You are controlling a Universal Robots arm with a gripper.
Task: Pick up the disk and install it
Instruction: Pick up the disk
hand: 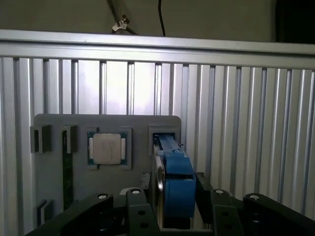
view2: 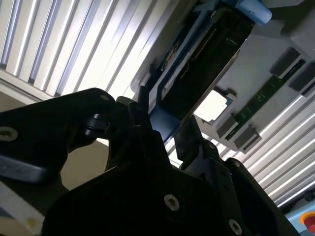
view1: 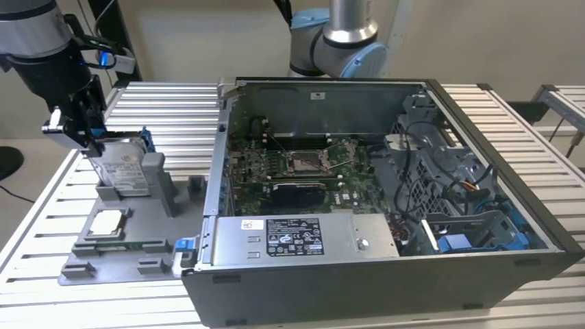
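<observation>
Currently we see the end effector [view1: 87, 133] at the top edge of the disk [view1: 123, 168], off the exterior view's left of the open computer case [view1: 384, 178]. The disk stands on edge, slightly tilted, in a slot of the grey tray [view1: 137, 250]. This tray lies on the slatted table [view1: 169, 103], touching the case's side wall on the exterior view's left.

In the first wrist view the end effector [hand: 173, 181] is open around the disk [hand: 177, 164]. Its black fingers [hand: 203, 189] stand open on either side of the disk, not closed on it. The second wrist view shows the same pose: the open end effector [view2: 165, 125] straddles the blue edge, and the disk [view2: 206, 54] runs away from it toward the tray.

A square processor chip [view1: 107, 223] lies flat in its own pocket of the tray, farther from the case than the disk's slot is and nearer the camera. In the first wrist view the chip [hand: 107, 148] sits just beside the disk's slot.

Inside the case, a long grey box with stickers [view1: 302, 236] lies along the near wall. The green circuit board [view1: 292, 164] lies on the case floor behind that box.
</observation>
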